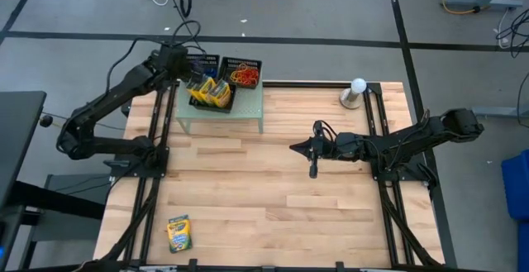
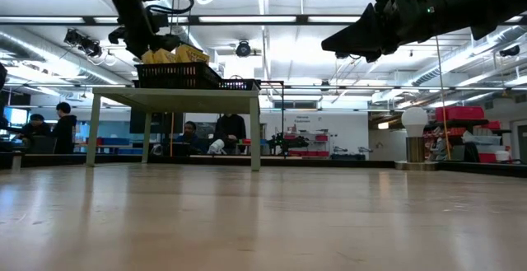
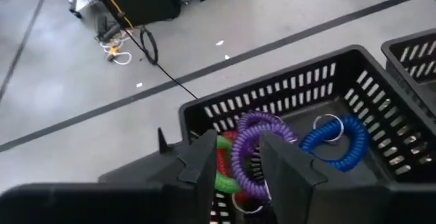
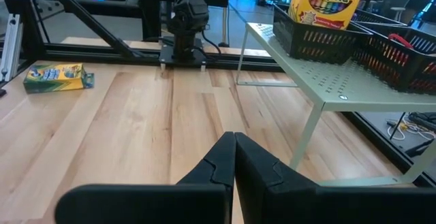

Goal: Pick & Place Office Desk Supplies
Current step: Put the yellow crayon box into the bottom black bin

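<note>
my left gripper [image 3: 235,159] hung released above the black mesh tray [image 3: 354,81] holding purple, green, red and blue coil loops [image 3: 255,146]. my right gripper [image 4: 234,157] waited clenched, empty, over the table [image 1: 273,189].

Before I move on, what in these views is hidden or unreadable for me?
- High view: the left hand and the tray below it, covered by the arm.
- High view: how many crayon boxes are stacked; they overlap.
- Left wrist view: the coils partly hidden behind the fingers.
- Low view: tray contents, above eye level.
</note>
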